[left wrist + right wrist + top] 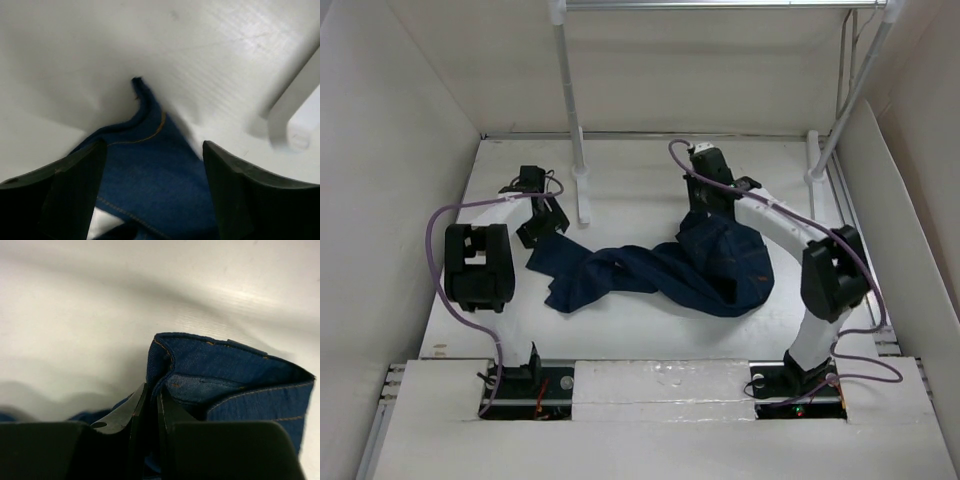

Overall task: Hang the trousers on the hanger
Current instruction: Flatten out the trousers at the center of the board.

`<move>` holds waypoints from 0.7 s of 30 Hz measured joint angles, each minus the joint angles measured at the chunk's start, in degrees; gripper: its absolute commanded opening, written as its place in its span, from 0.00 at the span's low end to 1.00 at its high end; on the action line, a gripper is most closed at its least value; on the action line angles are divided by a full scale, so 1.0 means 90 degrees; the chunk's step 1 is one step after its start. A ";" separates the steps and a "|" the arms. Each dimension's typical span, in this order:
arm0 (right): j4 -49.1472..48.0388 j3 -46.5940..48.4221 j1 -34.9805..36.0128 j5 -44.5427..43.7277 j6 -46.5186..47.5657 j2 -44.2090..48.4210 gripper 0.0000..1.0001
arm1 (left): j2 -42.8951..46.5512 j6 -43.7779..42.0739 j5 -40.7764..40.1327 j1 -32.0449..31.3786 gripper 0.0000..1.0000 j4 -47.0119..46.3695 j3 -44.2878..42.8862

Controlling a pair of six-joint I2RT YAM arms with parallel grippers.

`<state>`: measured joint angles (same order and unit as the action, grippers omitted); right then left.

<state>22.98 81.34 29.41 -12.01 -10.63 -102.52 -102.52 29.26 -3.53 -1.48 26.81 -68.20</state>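
Note:
The trousers are dark blue jeans lying crumpled across the middle of the table. Their leg end reaches left, and the bunched waist part is on the right. My left gripper hangs open just over the leg end, and denim shows between its spread fingers. My right gripper is at the far edge of the waist part. In the right wrist view it is shut on a fold of the waistband, which stands up from the table. The hanger is out of view.
A white rack stands at the back, with a left pole, a slanted right pole and a horizontal rail. The left pole's foot lies just right of my left gripper. White walls enclose the table.

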 measured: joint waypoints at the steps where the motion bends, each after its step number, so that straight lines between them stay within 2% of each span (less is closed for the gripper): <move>1: 0.0000 -0.0005 0.0000 0.0000 0.0000 0.0019 0.13 | -0.0095 -0.0024 -0.0019 -0.0039 0.43 -0.0063 -0.0080; 2: -0.0070 -0.0109 0.0019 0.0002 0.0036 0.0267 0.13 | -0.0180 -0.0012 -0.0046 -0.0051 0.13 -0.0134 -0.0124; 3: -0.0121 -0.0211 0.0034 0.0000 0.0063 0.0510 0.12 | -0.0233 -0.0002 -0.0090 -0.0070 0.00 -0.0187 -0.0146; 12: 0.0114 -0.0607 0.0340 -0.0311 0.0427 0.2540 0.03 | -0.0199 0.0000 0.0214 0.0311 0.00 -0.0189 -0.0126; 15: 0.0277 -0.0585 0.0413 -0.0515 0.0542 0.3606 0.03 | 0.0697 0.0109 0.0427 0.0916 0.00 0.0027 -0.0219; 21: 0.0695 -0.0483 0.0012 -0.0724 0.0459 0.5690 0.03 | 0.2448 0.0304 0.0461 0.1666 0.00 0.0223 -0.1749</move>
<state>29.23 76.99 29.52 -18.52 -6.50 -51.31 -80.49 31.99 0.62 13.52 28.82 -83.94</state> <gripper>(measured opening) 0.153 0.006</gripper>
